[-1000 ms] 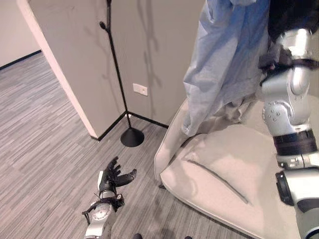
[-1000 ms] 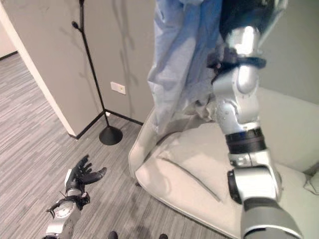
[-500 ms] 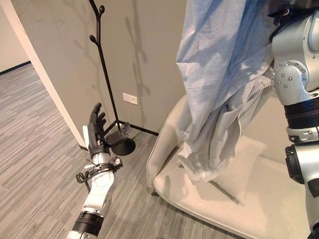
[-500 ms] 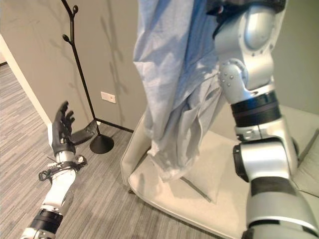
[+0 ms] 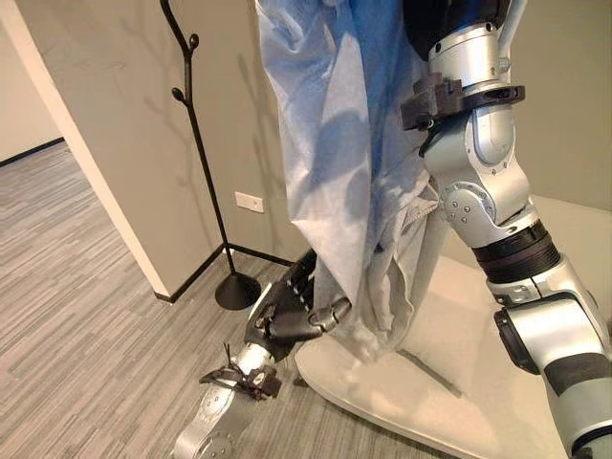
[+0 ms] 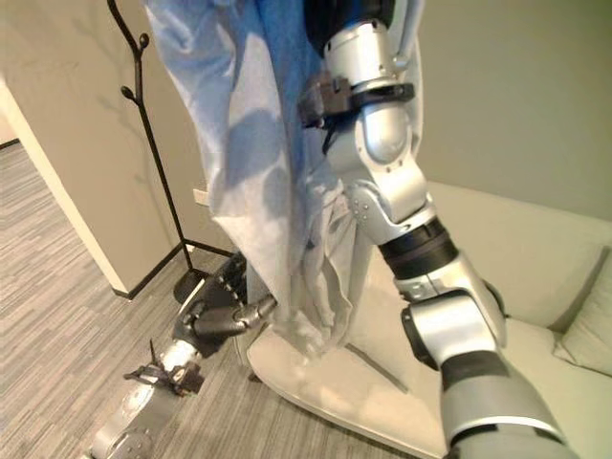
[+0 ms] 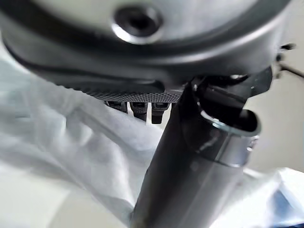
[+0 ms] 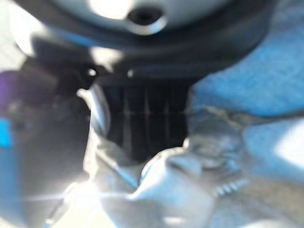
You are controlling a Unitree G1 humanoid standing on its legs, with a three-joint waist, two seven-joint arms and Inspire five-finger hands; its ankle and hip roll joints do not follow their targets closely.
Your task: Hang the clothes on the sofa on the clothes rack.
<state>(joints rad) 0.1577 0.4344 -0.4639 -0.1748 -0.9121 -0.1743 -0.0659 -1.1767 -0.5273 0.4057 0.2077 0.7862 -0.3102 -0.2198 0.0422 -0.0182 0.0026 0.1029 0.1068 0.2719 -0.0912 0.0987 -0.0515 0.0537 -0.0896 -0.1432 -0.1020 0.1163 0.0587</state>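
A pale blue-grey garment (image 5: pixel 335 143) hangs in long folds from my right hand (image 5: pixel 454 19), which is raised high at the upper edge. In the right wrist view its fingers (image 8: pixel 142 118) are curled with the cloth (image 8: pixel 228 156) bunched around them. My left hand (image 5: pixel 287 314) sits low at the garment's bottom hem, with its fingers relaxed and its thumb (image 5: pixel 330 313) touching the cloth. The left wrist view has that thumb (image 7: pixel 199 156) lying across the pale fabric (image 7: pixel 71 133). The black clothes rack (image 5: pixel 196 124) stands to the left by the wall corner, apart from the garment.
The cream sofa (image 5: pixel 449 382) lies under and to the right of the hanging garment. The rack's round base (image 5: pixel 237 292) rests on grey striped carpet (image 5: pixel 76 316) near the wall's corner. A cushion (image 6: pixel 588 330) shows at the far right.
The view has shifted. My left hand moved up from beside the rack to the garment's lower hem. The garment, still hanging from my right hand, now sits further left, nearer the rack.
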